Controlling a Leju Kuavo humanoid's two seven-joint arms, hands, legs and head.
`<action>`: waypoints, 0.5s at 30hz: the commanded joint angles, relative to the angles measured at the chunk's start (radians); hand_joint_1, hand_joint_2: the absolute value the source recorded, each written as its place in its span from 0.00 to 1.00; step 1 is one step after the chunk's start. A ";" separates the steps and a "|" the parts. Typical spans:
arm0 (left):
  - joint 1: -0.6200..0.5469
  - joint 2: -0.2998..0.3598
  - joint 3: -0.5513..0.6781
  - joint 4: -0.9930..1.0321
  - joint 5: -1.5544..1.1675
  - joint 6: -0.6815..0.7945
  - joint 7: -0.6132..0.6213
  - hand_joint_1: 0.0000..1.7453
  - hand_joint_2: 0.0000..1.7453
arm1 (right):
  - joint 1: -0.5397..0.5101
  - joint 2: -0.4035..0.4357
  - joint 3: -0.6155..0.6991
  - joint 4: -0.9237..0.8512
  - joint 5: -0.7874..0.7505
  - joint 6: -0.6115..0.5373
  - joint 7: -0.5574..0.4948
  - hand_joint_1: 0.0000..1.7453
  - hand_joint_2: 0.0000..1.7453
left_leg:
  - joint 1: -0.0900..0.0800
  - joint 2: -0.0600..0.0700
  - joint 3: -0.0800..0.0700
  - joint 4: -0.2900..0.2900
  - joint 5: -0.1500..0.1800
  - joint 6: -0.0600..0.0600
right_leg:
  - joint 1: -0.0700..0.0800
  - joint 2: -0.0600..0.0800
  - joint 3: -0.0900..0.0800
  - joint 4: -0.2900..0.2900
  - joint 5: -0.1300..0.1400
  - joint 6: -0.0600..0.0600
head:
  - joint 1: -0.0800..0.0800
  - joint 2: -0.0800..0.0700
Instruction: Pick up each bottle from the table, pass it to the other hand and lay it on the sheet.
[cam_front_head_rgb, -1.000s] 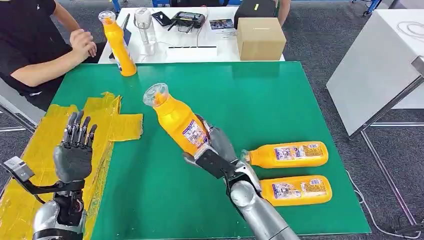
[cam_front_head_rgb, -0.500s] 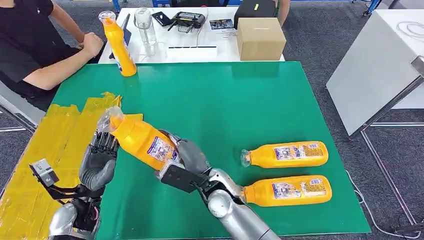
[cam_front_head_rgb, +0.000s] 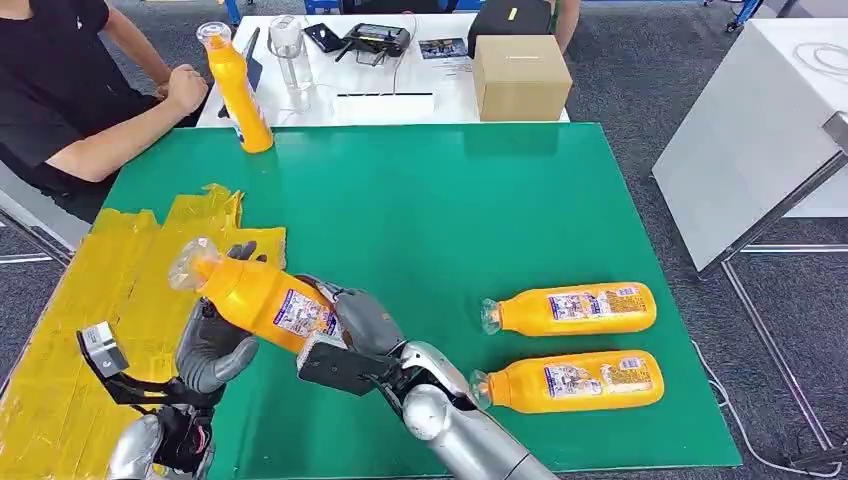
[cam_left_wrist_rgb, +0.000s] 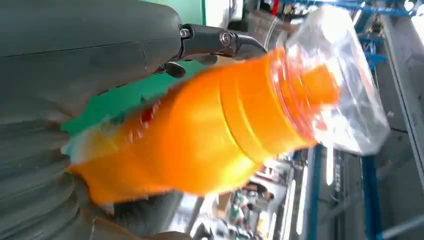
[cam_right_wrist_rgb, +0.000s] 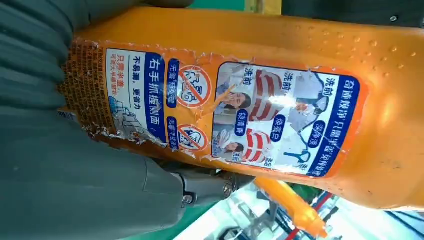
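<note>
An orange bottle (cam_front_head_rgb: 260, 297) with a clear cap hangs tilted over the edge of the yellow sheet (cam_front_head_rgb: 110, 270), cap toward the left. My right hand (cam_front_head_rgb: 350, 335) grips its labelled lower body (cam_right_wrist_rgb: 280, 110). My left hand (cam_front_head_rgb: 212, 345) is held open beneath its upper body, fingertips showing past its far side; the left wrist view has the bottle (cam_left_wrist_rgb: 225, 125) lying against the palm (cam_left_wrist_rgb: 75, 60). Two more orange bottles (cam_front_head_rgb: 575, 309) (cam_front_head_rgb: 575, 381) lie on their sides at the right of the green table top (cam_front_head_rgb: 450, 200). Another bottle (cam_front_head_rgb: 238, 90) stands upright at the far left corner.
A person in black (cam_front_head_rgb: 60, 90) sits at the far left, an arm resting near the upright bottle. Beyond the green top, a white table (cam_front_head_rgb: 330, 100) carries a cardboard box (cam_front_head_rgb: 520, 77), a clear bottle and devices. A white panel stands to the right.
My right hand has carried the bottle leftward and lower, tipping its cap toward the sheet. My left hand has moved in from the sheet and is open beneath the bottle's upper part.
</note>
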 joint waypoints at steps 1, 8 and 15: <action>0.030 0.044 -0.089 0.049 0.116 -0.035 0.058 0.00 1.00 | -0.069 0.005 0.079 0.124 0.023 0.005 0.006 1.00 1.00 | 0.000 0.002 0.006 -0.001 -0.001 0.000 | 0.000 0.002 0.005 -0.001 -0.001 0.000 | 0.000 0.000; 0.022 0.052 -0.092 0.056 0.111 -0.022 0.058 0.00 1.00 | -0.071 0.021 0.101 0.146 0.035 -0.003 0.014 1.00 1.00 | 0.000 0.001 0.005 -0.001 -0.001 0.000 | 0.000 0.001 0.005 -0.001 -0.001 0.000 | 0.000 0.000; 0.013 0.057 -0.090 0.046 -0.010 0.061 0.019 0.00 1.00 | -0.073 0.028 0.109 0.148 0.031 -0.007 0.015 1.00 1.00 | 0.000 0.000 0.002 -0.001 0.000 0.000 | 0.000 0.000 0.002 -0.001 0.000 0.000 | 0.000 0.000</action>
